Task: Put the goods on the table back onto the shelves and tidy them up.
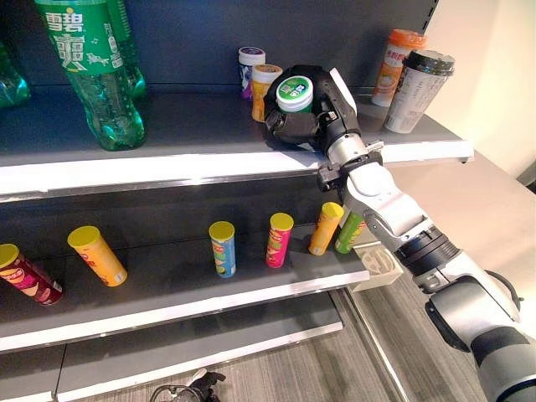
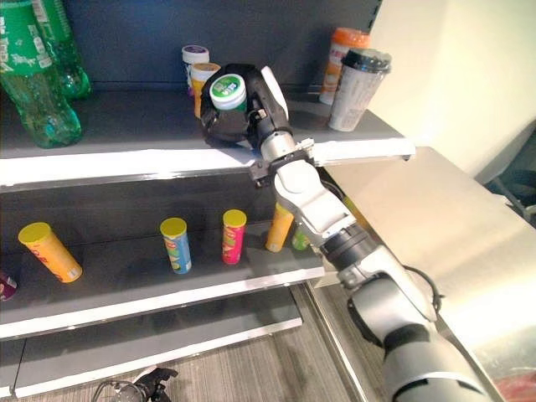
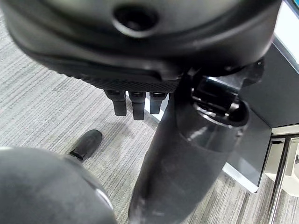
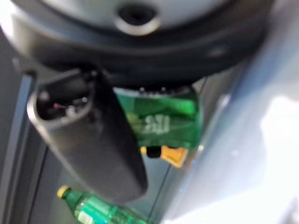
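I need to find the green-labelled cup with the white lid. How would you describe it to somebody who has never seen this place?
Look at the upper shelf, near its middle. The robot's right hand is curled around the green cup there. Unlike the small cups standing free behind it, it has a green label and is the one being held.

Grey striped carpet floor (image 1: 276,368) lies beneath; a pale wall (image 1: 494,75) stands behind.

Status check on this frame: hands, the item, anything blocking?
Right hand shut on green-lidded cup, over upper shelf. Left hand idle, fingers curled, above floor. Two small cups stand close behind the held cup.
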Controlling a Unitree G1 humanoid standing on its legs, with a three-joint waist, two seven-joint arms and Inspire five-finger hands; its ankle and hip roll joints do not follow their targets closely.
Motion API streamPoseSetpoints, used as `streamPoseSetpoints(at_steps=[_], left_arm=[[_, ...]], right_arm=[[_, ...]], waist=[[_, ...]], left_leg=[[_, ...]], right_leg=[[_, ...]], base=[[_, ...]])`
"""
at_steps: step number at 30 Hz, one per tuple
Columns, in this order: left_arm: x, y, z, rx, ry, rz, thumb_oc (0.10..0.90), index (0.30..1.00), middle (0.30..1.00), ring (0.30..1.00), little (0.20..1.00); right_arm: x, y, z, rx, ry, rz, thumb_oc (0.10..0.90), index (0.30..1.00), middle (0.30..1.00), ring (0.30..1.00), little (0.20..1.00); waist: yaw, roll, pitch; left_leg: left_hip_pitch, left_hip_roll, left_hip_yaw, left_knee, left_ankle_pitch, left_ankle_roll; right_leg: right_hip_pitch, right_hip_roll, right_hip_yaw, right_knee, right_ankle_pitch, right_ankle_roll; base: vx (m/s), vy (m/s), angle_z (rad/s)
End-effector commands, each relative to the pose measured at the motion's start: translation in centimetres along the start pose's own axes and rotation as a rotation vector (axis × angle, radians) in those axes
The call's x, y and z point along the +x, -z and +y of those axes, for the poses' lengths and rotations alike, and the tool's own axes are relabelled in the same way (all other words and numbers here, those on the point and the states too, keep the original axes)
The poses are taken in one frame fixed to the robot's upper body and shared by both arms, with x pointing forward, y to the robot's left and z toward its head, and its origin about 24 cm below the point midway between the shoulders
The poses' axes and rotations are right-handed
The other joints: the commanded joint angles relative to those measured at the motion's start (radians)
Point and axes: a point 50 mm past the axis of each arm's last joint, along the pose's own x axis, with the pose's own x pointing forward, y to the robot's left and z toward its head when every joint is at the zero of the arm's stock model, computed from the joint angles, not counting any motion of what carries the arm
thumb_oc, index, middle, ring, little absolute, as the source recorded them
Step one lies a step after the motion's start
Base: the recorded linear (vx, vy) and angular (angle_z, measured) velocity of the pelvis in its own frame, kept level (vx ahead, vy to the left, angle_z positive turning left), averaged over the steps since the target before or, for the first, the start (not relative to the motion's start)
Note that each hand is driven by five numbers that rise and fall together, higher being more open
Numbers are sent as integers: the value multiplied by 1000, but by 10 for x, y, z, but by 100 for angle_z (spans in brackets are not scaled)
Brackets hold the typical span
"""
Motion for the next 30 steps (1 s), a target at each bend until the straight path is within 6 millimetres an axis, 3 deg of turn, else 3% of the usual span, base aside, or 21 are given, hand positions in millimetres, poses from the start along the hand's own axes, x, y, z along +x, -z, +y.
streamPoseSetpoints(at_steps=[1, 2, 3, 12, 17, 30], left_arm=[[5, -25, 18, 53, -20, -52, 800, 900, 900, 900, 900], [5, -25, 19, 55, -22, -49, 800, 900, 900, 900, 900], [5, -26, 19, 60, -20, -51, 800, 900, 900, 900, 900], [6, -27, 17, 61, -19, -49, 800, 900, 900, 900, 900], [5, -25, 16, 57, -19, -49, 800, 900, 900, 900, 900], [5, -21, 16, 55, -24, -46, 800, 900, 900, 900, 900]], right_arm=[[18, -43, -15, 14, 58, -140, 420, 331, 331, 331, 331], [17, -42, -17, 10, 65, -141, 563, 545, 545, 545, 545], [16, -42, -19, 8, 77, -141, 800, 900, 900, 900, 900], [7, -54, -38, 2, 114, -196, 800, 900, 900, 900, 900], [0, -66, -59, -76, 166, -241, 800, 900, 900, 900, 900], [-12, -73, -73, -125, 191, -286, 800, 900, 900, 900, 900]], waist=[[47, 5, -9], [46, 5, -9], [47, 6, -9], [42, 8, -5], [37, 16, -4], [31, 21, -1]], left_leg=[[84, -24, -11, 10, -141, -1], [84, -24, -12, 10, -142, 0], [85, -25, -12, 10, -143, 0], [85, -24, -9, 10, -144, -1], [87, -25, -5, 10, -146, -1], [92, -21, 1, 10, -149, 0]], right_leg=[[-5, 26, 17, 12, -22, 7], [-5, 26, 17, 12, -23, 6], [-3, 25, 17, 12, -23, 6], [-2, 26, 18, 12, -25, 6], [-5, 25, 18, 14, -23, 9], [-7, 24, 18, 15, -24, 10]], base=[[0, 0, 0], [0, 0, 0], [0, 0, 0], [0, 0, 0], [0, 0, 0], [0, 0, 0]])
